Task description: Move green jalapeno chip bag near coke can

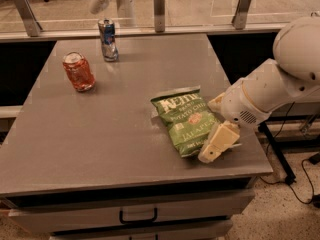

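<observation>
My hand (210, 153): cream plastic, blocky, low over right side of surface (100, 144), at lower right corner of chip bag (185, 119); touching or not, can't tell, fingers spread. Bag: crinkly green foil, white lettering, small red emblem, flat, right of centre. Surface smooth, grey. Coke can (78, 71): red, silver top, upright, far left, well apart from bag. Blue-silver can (108, 40) near back edge.
</observation>
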Available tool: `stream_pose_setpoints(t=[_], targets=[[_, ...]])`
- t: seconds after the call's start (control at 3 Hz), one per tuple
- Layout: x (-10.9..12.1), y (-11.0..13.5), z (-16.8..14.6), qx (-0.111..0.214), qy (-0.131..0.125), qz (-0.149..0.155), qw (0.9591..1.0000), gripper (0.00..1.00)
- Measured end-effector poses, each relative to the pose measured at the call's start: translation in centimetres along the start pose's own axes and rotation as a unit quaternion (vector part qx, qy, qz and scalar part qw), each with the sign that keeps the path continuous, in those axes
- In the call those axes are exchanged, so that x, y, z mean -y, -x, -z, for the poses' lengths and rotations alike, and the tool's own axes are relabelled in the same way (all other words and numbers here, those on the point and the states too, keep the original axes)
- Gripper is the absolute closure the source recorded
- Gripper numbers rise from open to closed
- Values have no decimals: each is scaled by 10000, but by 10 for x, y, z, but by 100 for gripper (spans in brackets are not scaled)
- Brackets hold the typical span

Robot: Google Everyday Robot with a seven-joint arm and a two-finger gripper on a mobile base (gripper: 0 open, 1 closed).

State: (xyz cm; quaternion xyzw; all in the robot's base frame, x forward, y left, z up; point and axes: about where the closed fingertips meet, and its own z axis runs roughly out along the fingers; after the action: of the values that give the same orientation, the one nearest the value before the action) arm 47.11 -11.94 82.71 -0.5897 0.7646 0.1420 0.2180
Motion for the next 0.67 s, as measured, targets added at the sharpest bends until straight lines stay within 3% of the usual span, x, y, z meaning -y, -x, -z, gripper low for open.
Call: stream_pose_setpoints(t=[0.33, 0.67], targets=[[-1, 1, -8, 76, 57, 72, 9999, 41], [4, 17, 5, 224, -113, 285, 9993, 64]])
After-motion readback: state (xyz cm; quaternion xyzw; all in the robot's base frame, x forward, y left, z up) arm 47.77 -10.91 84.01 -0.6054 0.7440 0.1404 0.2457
